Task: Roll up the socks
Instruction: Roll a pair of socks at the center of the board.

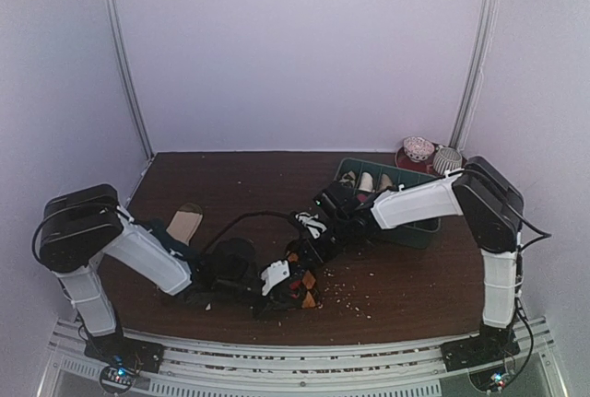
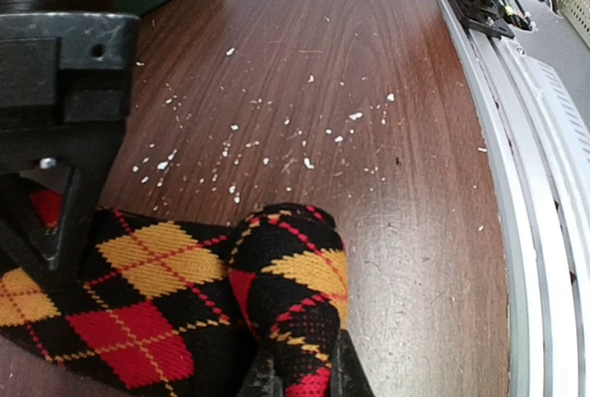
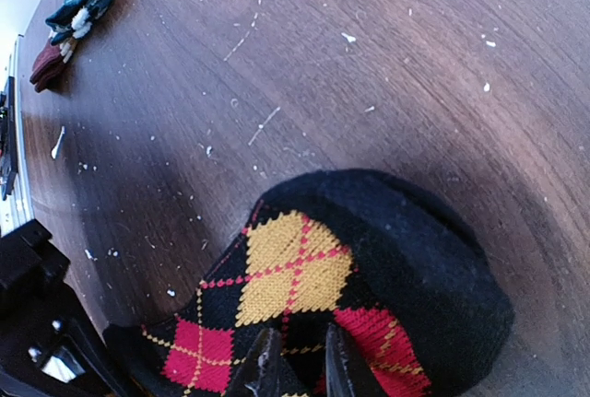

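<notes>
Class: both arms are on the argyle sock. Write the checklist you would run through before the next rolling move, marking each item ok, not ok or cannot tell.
1. Left gripper shut on the argyle sock: ok, it pinches the folded-over end.
2. Right gripper shut on the same sock: ok, fabric sits between its fingers.
3. Sock rolled up: not ok, most of it lies flat.
4. Table beside the fold free of obstacles: ok, only white crumbs.
5. Right arm clear of the green bin: cannot tell, they overlap seen from above.
</notes>
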